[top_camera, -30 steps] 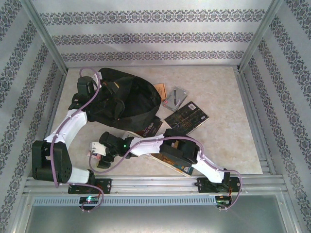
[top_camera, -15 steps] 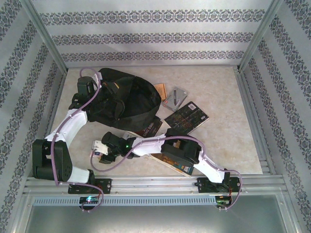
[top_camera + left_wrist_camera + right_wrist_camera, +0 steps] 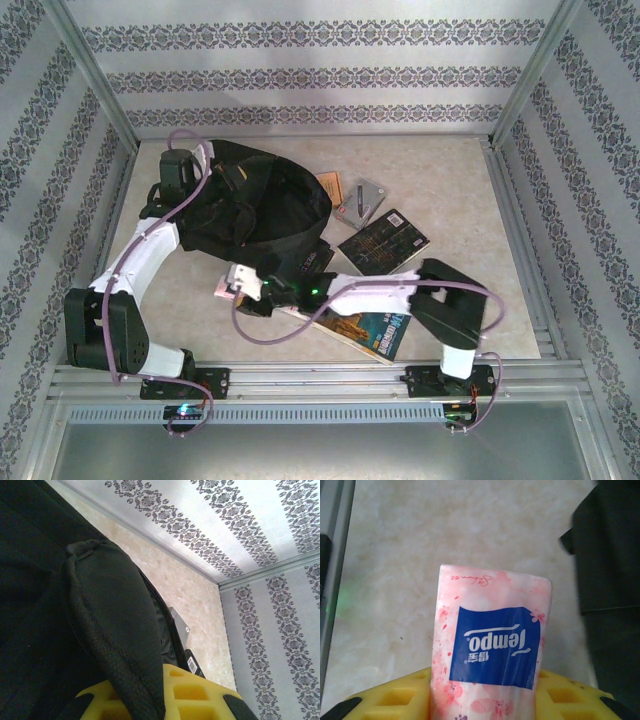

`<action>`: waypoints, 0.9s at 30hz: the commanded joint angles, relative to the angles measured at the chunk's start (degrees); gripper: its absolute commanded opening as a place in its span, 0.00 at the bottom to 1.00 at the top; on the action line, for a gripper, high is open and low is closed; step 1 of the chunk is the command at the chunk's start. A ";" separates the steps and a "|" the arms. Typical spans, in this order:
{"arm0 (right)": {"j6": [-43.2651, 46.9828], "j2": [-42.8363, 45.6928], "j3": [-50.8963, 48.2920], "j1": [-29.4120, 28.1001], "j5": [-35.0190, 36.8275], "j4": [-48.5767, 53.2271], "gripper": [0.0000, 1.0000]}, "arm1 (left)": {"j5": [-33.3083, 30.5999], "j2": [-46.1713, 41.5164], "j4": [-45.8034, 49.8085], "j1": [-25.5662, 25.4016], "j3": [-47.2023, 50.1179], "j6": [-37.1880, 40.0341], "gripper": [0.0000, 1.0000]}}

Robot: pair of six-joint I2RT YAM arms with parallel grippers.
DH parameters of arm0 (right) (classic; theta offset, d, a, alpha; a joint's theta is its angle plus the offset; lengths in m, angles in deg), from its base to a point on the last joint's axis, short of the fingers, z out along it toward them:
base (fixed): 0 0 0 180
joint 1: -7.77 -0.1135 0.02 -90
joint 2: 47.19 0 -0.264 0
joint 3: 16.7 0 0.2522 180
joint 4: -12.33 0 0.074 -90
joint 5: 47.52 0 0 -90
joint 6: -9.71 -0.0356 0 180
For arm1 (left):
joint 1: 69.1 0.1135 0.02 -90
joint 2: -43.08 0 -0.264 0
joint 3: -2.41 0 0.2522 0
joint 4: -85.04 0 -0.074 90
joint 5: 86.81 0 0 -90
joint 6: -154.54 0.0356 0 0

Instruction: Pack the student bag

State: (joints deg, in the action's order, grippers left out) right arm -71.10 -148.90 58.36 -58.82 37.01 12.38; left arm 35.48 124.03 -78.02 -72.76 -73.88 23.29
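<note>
The bag [image 3: 270, 200] lies slumped on the far left of the table [image 3: 450, 180], black, its mouth gaping toward the right. In front of it is a pink flowered tissue pack [image 3: 490, 645] with a blue panel that reads "Tempo" in white, upside down in the right wrist view, with small Chinese characters beside it; the pink script at its far end is too small to read. To the right of the bag lie an orange booklet [image 3: 330, 187], a grey case [image 3: 360, 200] and a dark book [image 3: 383, 240]. A teal book [image 3: 370, 330] lies partly under the right arm, its lettering blurred. The left gripper [image 3: 145, 700] is pressed tight on a fold of the bag's fabric at its left side. The right gripper [image 3: 485, 695] pinches the tissue pack between its yellow fingers [image 3: 395, 697], above bare table.
</note>
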 commanded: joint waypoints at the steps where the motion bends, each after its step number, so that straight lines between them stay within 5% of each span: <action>1: 0.90 7.88 -4.57 1.55 3.48 -2.52 0.39 | -1.69 -2.78 5.55 -0.77 -4.56 5.62 0.00; 12: -4.88 20.59 -7.06 12.70 6.51 3.88 0.35 | -2.21 -5.91 13.90 -0.77 -10.60 9.15 0.00; 27: 6.44 -3.60 23.88 18.46 11.56 31.20 0.41 | 3.68 -5.83 15.96 -3.33 -16.02 10.58 0.00</action>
State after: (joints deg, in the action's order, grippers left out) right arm -68.41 -148.79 77.46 -40.44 46.56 34.91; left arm 35.98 120.35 -59.16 -74.68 -86.25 32.29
